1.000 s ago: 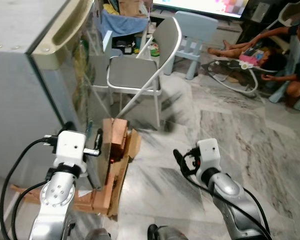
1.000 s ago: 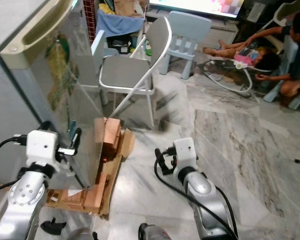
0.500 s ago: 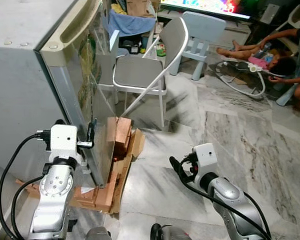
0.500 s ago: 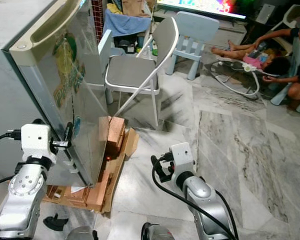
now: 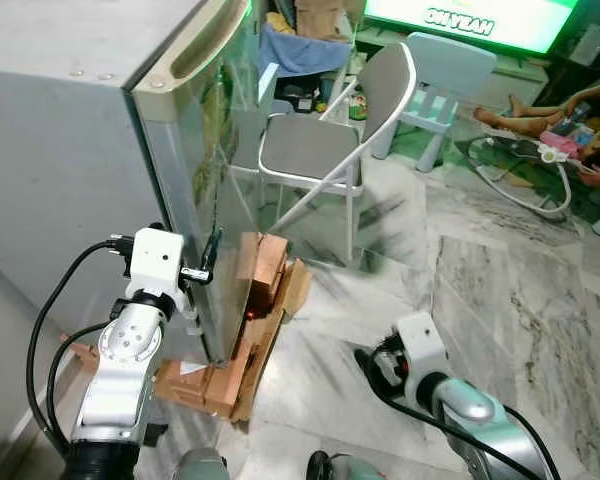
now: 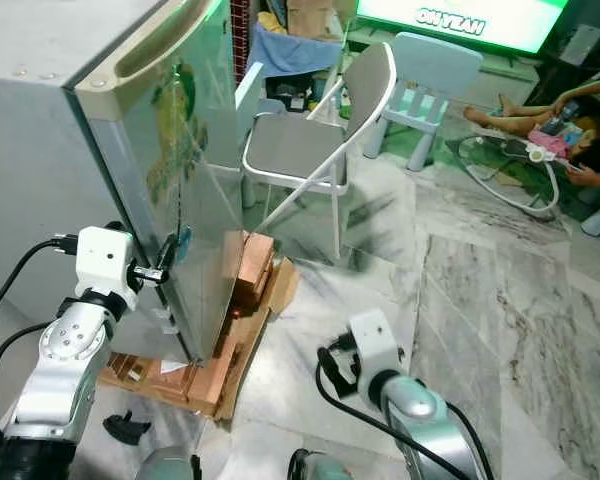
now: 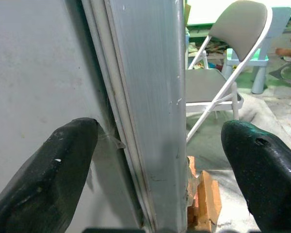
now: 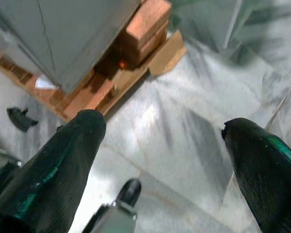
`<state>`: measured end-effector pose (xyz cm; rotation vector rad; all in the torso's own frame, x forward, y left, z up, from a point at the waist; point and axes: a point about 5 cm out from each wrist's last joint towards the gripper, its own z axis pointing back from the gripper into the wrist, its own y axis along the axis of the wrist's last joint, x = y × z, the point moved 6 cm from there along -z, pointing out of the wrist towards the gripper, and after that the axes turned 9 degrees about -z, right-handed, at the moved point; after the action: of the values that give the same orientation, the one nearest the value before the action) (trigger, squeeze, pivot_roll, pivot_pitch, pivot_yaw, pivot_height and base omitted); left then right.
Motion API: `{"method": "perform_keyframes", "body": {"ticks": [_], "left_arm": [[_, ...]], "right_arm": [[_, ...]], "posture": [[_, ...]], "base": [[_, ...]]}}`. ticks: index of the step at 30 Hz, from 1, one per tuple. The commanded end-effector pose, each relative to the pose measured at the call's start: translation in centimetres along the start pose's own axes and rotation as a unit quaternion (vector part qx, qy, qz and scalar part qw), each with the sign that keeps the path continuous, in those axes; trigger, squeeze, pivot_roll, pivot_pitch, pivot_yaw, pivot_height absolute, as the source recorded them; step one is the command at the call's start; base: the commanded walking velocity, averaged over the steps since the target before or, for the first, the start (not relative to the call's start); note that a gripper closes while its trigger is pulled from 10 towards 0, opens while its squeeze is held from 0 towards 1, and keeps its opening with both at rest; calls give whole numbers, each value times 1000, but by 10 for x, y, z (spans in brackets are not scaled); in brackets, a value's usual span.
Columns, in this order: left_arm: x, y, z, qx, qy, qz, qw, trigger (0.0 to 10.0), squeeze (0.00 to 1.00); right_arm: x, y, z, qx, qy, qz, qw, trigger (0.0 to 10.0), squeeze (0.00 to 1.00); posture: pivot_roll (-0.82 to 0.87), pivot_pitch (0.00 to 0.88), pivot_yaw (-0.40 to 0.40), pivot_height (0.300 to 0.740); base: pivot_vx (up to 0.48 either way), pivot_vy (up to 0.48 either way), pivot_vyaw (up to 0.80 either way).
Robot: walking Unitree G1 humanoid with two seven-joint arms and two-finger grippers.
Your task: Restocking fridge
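Getting the fridge (image 5: 100,110) open is, as we read it, the step in hand, and our left tool (image 7: 155,160) is placed for it: its two black fingers (image 7: 48,165) are spread wide and straddle the door's (image 7: 150,97) vertical edge, one finger on the cabinet side by the seal, the other out on the door's face side. It has hold of nothing yet. In the head views the same tool (image 5: 208,262) sits at the front corner of the fridge, low on the door, well below the recessed handle (image 5: 205,45) along the top.

To do this well, we should close squarely on the door's edge rather than on the seal, so the rubber is not pinched or torn. Once we have purchase, we ought to pull in an arc about the hinge, not straight back. We cannot tell from here where the hinge lies, so the first pull should be gentle and tell us which way the door gives. The fridge stands on a stack of wooden blocks (image 5: 260,280) and cardboard, which looks none too steady; a hard jerk could rock it, so slow, even force is wiser.

The folding chair (image 5: 320,150) stands near the door's swing, and we should watch that the door does not strike it.

Our right tool (image 8: 160,160) hangs low over the marble floor (image 5: 480,290), fingers wide apart and empty; it could help brace the door once open.
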<state>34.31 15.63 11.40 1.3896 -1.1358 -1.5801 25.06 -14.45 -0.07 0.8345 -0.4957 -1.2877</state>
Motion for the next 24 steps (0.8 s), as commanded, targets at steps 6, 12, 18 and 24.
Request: {"method": "perform_keyframes", "body": {"ticks": [6, 12, 18, 24], "left_arm": [[39, 42, -18, 70, -80, -13, 994, 10000, 0], [46, 41, -17, 67, -93, -9, 993, 10000, 0], [57, 44, -25, 68, -98, 0, 993, 10000, 0], [137, 95, -11, 141, -273, 33, 951, 10000, 0]], "right_arm": [[-1, 25, 2, 47, 0, -12, 999, 10000, 0], [-8, 38, 4, 83, 12, -8, 996, 10000, 0], [-13, 34, -1, 78, 20, -11, 997, 10000, 0], [-9, 29, -2, 70, 13, -16, 997, 10000, 0]], "posture": [[109, 84, -75, 740], [111, 76, -77, 740], [128, 66, -101, 740], [142, 57, -114, 740]], "base": [[0, 0, 0], [0, 0, 0], [0, 0, 0], [0, 0, 0]]}}
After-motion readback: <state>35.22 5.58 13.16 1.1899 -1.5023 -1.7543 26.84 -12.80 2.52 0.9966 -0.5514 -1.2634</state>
